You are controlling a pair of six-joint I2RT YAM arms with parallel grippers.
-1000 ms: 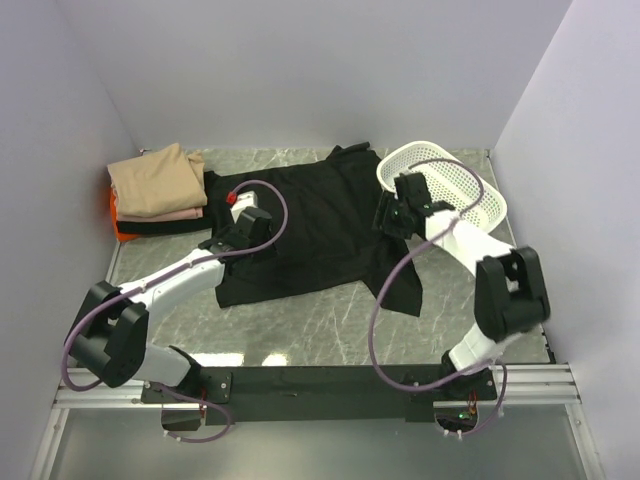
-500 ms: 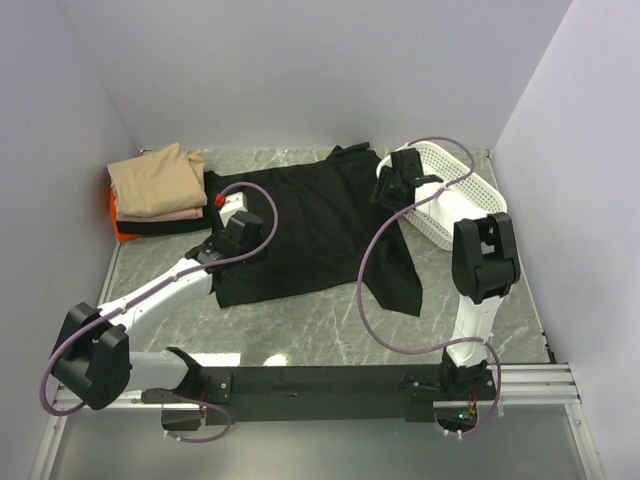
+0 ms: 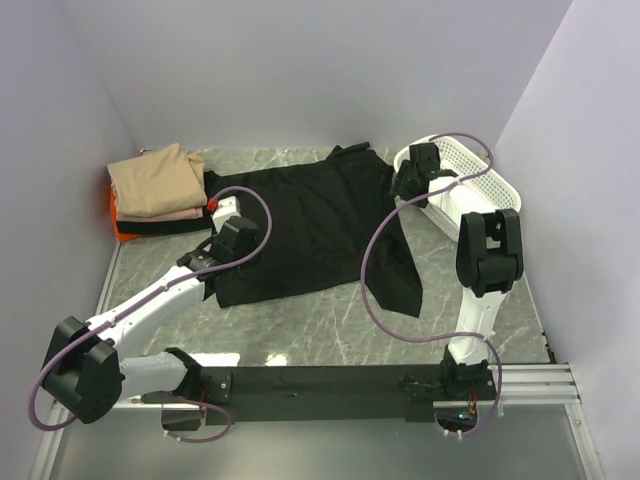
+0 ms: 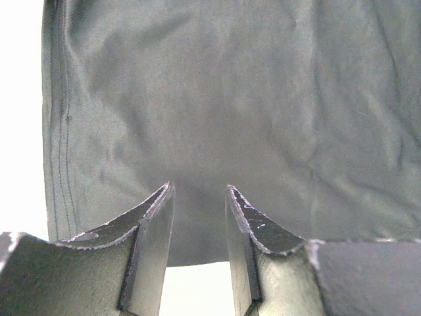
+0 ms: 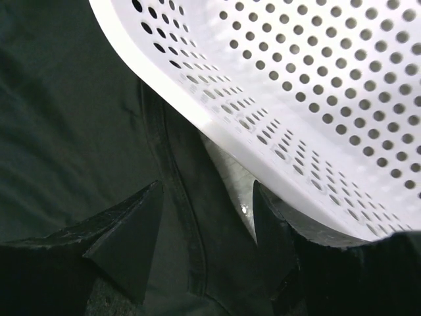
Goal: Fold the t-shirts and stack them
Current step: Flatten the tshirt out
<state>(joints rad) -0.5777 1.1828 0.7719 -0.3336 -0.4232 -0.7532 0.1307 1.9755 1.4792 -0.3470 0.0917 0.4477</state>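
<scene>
Top external view: black t-shirt (image 3: 310,225) lies spread, lightly creased — left gripper (image 4: 198,192) part-open, right gripper (image 5: 207,189) part-open, both empty.

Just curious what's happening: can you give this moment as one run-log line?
left jaws: open over black t-shirt | right jaws: open, shirt edge beside white basket | folded stack: far left
</scene>
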